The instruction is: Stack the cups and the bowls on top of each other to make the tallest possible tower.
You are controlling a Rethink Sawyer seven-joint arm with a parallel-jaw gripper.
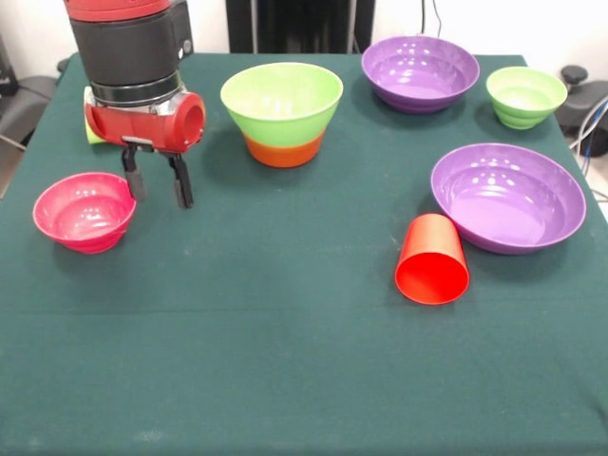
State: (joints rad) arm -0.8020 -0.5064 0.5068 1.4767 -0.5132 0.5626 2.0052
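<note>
My gripper (155,188) hangs open and empty at the left of the front view, just right of the pink bowl (84,211). The tower (282,113), a large lime green bowl nested in an orange bowl, stands upright behind the gripper to its right. A red cup (432,259) lies on its side at center right, mouth toward the camera. Two purple bowls stand at the right, one far (420,72) and one near (508,196). A small green bowl (525,96) stands at the far right. A lime green sliver (93,133) shows behind the arm. The other cups are hidden or out of view.
The table is covered with a dark green cloth (285,361). The arm's red and black wrist (133,66) blocks the far left corner. Dark equipment and cables stand beyond the table's far edge.
</note>
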